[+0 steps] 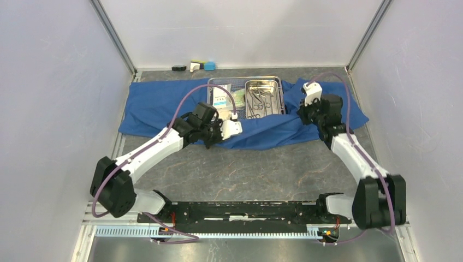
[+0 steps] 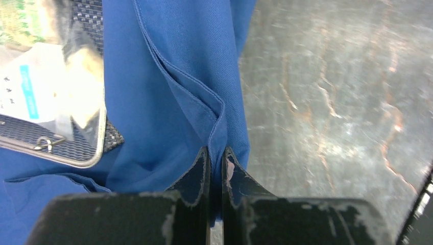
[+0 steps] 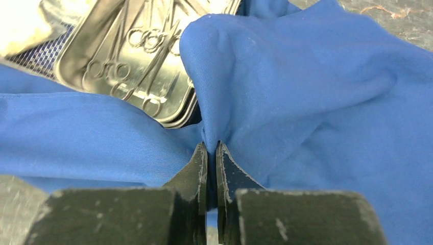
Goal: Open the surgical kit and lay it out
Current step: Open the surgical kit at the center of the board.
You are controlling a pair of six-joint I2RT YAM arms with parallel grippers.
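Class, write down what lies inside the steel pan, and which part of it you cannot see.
Inside the pan lie slim scissor-like instruments with ring handles. In the right wrist view the blue cloth rises over one corner of the pan, hiding whatever lies there.

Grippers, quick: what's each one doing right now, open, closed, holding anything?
Left gripper: closed, pinching the hem of the blue cloth wrap.
Right gripper: closed, pinching a raised fold of the blue cloth wrap.
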